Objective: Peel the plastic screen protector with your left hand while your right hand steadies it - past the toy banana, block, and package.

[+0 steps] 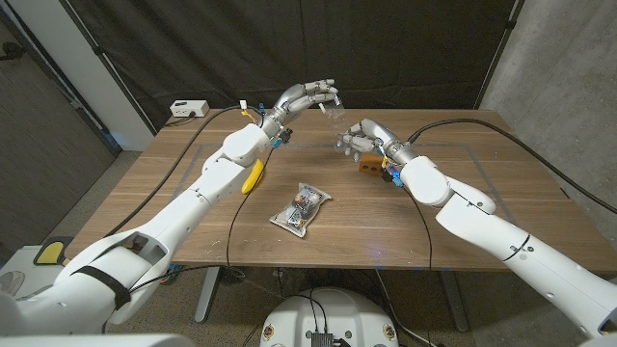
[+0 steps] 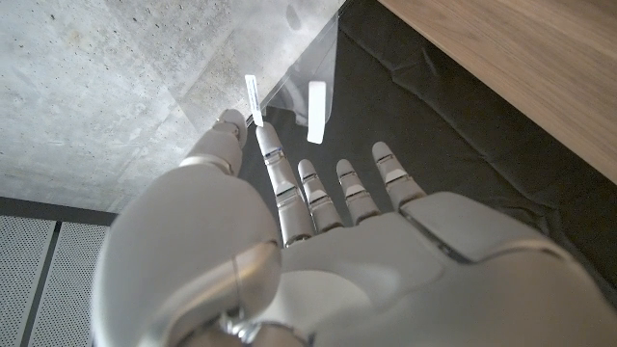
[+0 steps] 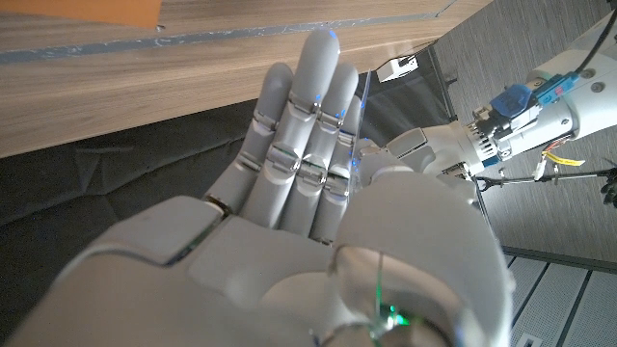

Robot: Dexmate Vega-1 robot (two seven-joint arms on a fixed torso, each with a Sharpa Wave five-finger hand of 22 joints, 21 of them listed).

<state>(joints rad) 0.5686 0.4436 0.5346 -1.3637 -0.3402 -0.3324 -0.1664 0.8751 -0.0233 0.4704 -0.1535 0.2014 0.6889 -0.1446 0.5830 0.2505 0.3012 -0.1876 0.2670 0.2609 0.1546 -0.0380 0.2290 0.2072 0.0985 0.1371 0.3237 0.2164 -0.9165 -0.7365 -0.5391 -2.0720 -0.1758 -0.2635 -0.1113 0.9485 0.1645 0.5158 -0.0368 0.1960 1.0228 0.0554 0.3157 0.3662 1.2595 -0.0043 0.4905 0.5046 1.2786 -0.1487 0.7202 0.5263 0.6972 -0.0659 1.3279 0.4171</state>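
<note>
Both hands hang raised over the table's [image 1: 405, 226] far half, the left hand [image 1: 310, 97] and right hand [image 1: 362, 138] near each other with the clear screen protector [image 1: 335, 114] between them. Under the left arm lies the toy banana [image 1: 253, 177]; the package [image 1: 301, 209] sits mid-table between the arms. The orange block [image 1: 370, 163] stands just beside the right wrist. The near right table surface lies bare.

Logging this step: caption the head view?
Left hand lifts the clear screen protector above the table, right hand beside it.
</note>
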